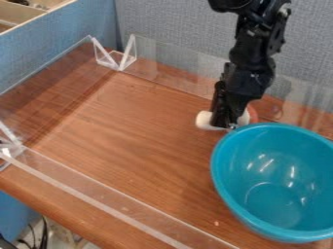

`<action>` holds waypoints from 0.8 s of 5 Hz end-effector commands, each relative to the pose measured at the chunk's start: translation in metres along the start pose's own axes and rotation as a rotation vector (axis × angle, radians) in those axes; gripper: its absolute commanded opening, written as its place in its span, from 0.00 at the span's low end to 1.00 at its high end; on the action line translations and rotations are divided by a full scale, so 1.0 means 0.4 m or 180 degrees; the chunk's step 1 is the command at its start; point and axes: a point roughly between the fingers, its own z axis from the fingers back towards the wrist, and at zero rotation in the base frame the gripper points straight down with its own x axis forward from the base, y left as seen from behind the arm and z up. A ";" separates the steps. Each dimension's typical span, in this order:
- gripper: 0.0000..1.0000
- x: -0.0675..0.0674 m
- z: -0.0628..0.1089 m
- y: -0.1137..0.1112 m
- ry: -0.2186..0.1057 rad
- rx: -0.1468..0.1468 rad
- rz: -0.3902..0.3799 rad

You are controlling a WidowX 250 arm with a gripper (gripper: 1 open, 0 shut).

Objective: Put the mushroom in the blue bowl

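Observation:
The mushroom [207, 121] shows as a cream-white stem poking out to the left of the fingers, with a hint of orange cap on the far side. My gripper [224, 119] points straight down and is shut on the mushroom, low over the wooden table. The blue bowl [276, 180], large and glossy teal, sits at the front right. Its far-left rim lies just below and to the right of the fingertips. The bowl holds nothing.
Low clear acrylic walls [92, 199] fence the wooden table [117, 126]. A clear triangular bracket [120, 54] stands at the back left corner. A blue partition [53, 39] rises at the left, and a grey panel stands behind the arm.

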 end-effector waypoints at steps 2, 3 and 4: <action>0.00 0.019 0.111 0.017 -0.0255 0.0321 0.0021; 0.00 0.020 0.120 0.015 -0.0273 0.0349 0.0038; 0.00 0.020 0.127 0.012 -0.0290 0.0376 0.0045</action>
